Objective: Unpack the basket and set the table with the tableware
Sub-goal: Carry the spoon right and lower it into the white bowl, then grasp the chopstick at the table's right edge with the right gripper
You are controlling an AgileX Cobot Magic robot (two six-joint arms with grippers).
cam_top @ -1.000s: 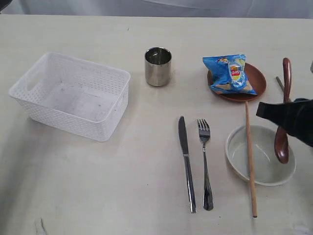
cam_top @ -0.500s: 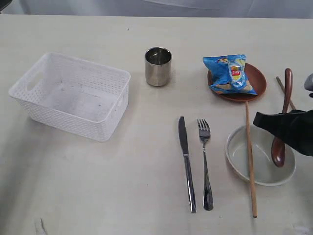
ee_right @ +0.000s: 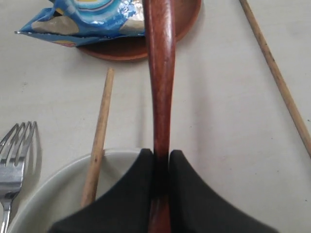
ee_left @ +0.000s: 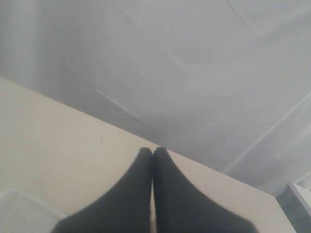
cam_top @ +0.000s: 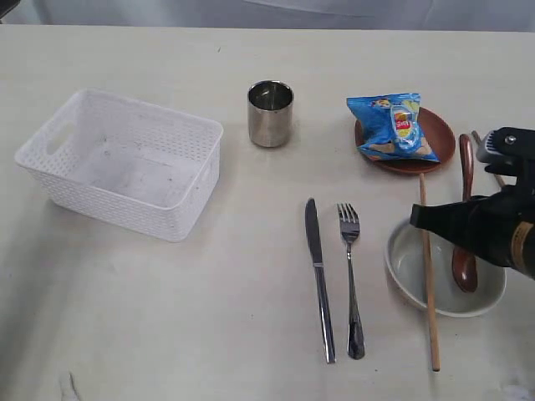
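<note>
The right jaws pinch narrow on the spoon (cam_top: 464,271) handle, its head over the bowl (cam_top: 407,269) at the near right; the left jaws are pressed shut on nothing. The basket (cam_top: 188,200) on the left sits empty. Knife (cam_top: 318,267), fork (cam_top: 351,276), cup (cam_top: 270,113) and plate (cam_top: 439,138) are out on the surface (cam_top: 209,317), and a chopstick (cam_top: 428,284) lies across the bowl. I'd say setting the spoon down is about all that remains.

Glossy wooden spoon (cam_top: 465,271), shiny steel cup (cam_top: 270,117), perforated plastic basket (cam_top: 134,213)
</note>
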